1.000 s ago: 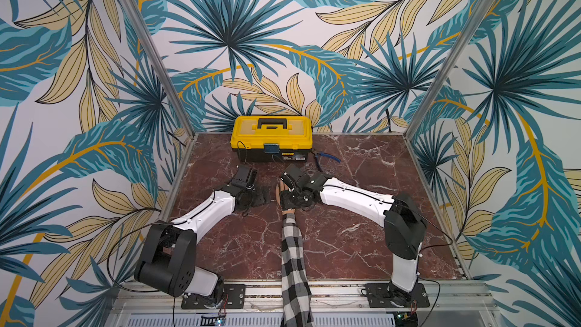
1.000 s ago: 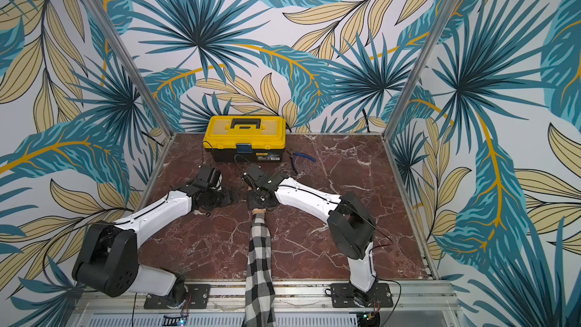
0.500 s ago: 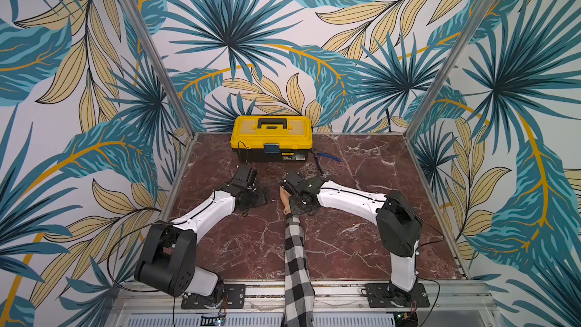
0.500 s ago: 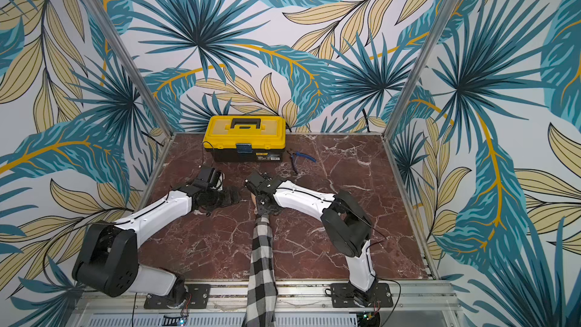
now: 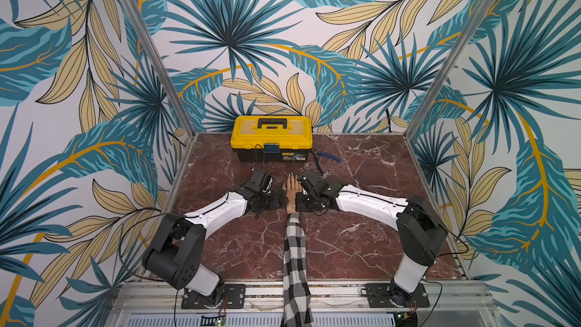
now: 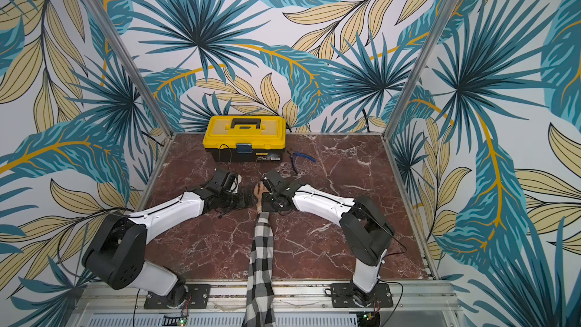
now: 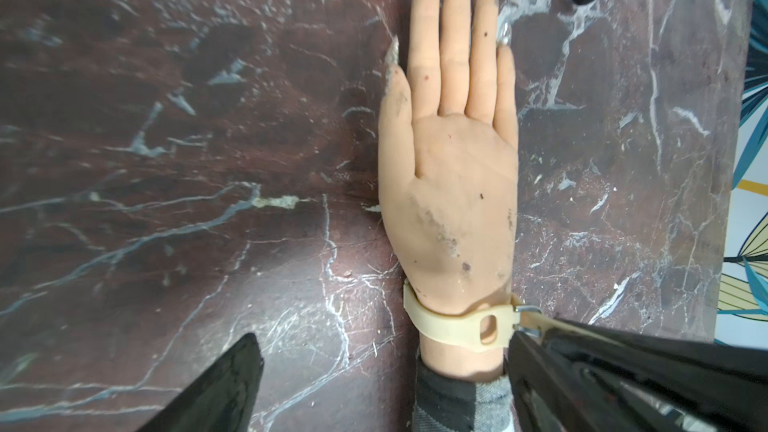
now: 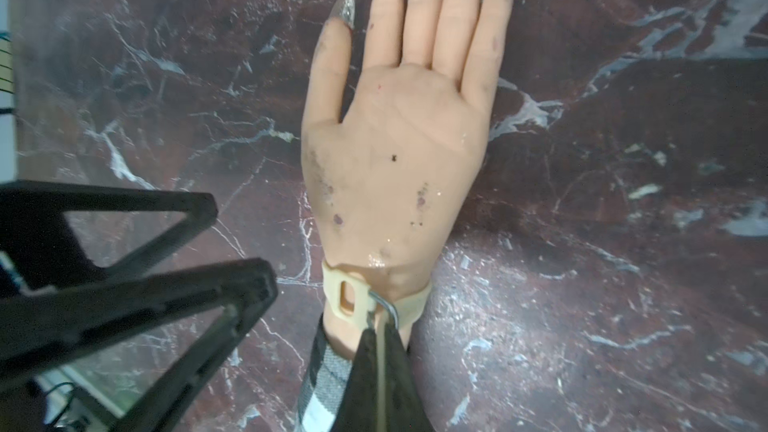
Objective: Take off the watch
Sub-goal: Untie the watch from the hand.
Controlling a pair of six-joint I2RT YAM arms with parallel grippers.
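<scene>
A mannequin hand (image 5: 292, 188) lies palm up on the marble table, its arm in a plaid sleeve (image 5: 295, 256). The watch (image 7: 449, 324) shows as a cream strap round the wrist, with a slot and a metal buckle; its face is hidden. My right gripper (image 8: 380, 334) is shut on the strap's loose end right at the buckle, on the little-finger side of the wrist (image 5: 298, 202). My left gripper (image 7: 382, 342) is open next to the thumb side of the wrist (image 5: 278, 201), holding nothing. In the right wrist view its two truss fingers (image 8: 249, 284) stand apart from the strap.
A closed yellow toolbox (image 5: 272, 136) stands at the back of the table. Blue-handled pliers (image 5: 327, 157) lie just to its right, beyond the mannequin fingertips. Metal frame posts and patterned walls bound the table on three sides.
My right gripper has moved from over the hand to beside the wrist and is shut on the strap end. The left arm has moved in a little toward the wrist, still open.
</scene>
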